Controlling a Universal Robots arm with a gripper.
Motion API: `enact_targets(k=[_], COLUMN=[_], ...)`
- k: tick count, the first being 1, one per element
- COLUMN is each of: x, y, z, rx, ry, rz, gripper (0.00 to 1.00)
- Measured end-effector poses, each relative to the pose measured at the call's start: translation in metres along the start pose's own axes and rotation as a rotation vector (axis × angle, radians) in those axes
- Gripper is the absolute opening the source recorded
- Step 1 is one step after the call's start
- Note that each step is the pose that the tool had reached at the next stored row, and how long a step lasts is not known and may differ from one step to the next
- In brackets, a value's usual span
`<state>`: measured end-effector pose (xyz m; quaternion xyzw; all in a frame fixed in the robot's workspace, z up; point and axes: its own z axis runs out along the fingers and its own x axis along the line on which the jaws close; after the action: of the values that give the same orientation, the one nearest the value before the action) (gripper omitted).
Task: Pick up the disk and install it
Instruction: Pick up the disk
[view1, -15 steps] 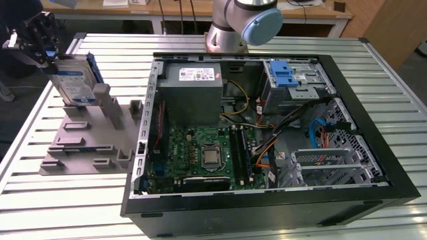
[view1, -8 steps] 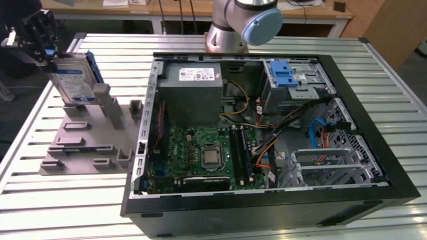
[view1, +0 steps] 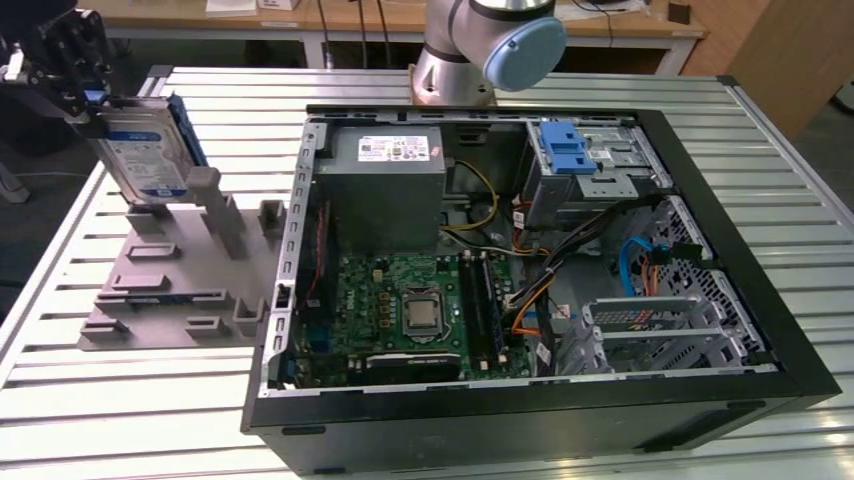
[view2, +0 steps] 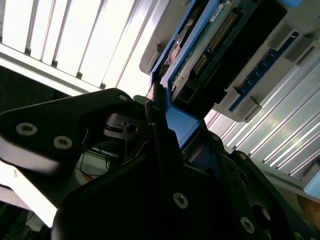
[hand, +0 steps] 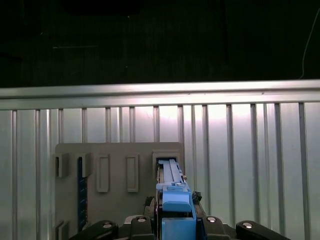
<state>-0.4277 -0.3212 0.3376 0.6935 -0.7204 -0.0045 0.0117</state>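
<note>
Tool: the gripper (view1: 91, 100) is closed on the upper end of the disk (view1: 140, 155), and we see the blue carrier frame pinched between its fingers in the second wrist view.
Where: the disk hangs at the exterior view's left, over the grey fixture plate (view1: 174, 280) on the slatted table (view1: 107, 420), well apart from the open computer case (view1: 747, 300).
Contact below: in the first wrist view its lower end lines up with a slot in the plate; we cannot tell whether it is clear of that slot.
Handling: we judge it stiff, dense for its size and sensitive to knocks, with slick metal faces.
Hold: we judge the framed edges near one short end the safest place, away from the circuit board.
Long axis: steep, near upright, with the top leaning toward the exterior view's left.
Facing: the labelled face turns toward the exterior camera, and the board side shows in the second wrist view.
</note>
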Motion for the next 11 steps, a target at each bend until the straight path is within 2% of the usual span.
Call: enact_targets(k=[11], x=[0.0001], y=[0.0002], z=[-0.0117], rx=[-0.0001], ry=[0.0], rz=[0.0], gripper=[0.36])
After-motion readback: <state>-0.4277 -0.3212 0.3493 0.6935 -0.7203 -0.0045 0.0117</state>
